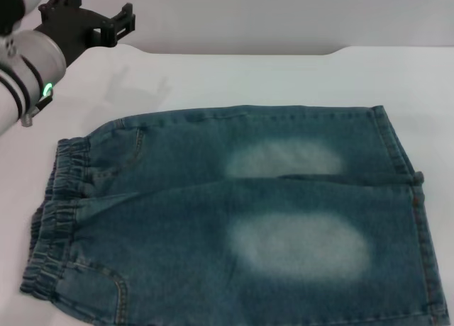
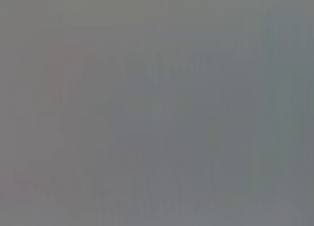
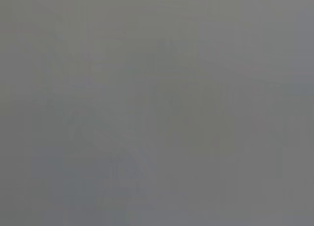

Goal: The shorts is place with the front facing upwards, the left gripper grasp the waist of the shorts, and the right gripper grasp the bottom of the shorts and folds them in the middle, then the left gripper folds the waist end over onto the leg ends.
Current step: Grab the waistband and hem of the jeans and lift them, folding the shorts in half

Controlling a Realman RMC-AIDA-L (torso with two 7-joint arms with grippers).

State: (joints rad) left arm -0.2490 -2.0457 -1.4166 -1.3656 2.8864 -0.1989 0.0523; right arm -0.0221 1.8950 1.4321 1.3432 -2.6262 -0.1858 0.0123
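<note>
Both wrist views show only flat grey, with nothing in them to make out. In the head view the shorts run off the lower edge, so the near leg's hem corner is cut away. The left gripper is perhaps open; its arm leaves the frame.

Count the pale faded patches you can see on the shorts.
2. One faded patch is on the far leg of the shorts; the other, larger patch is on the near leg. None seem hidden, though the shorts' near edge is cut off.
</note>
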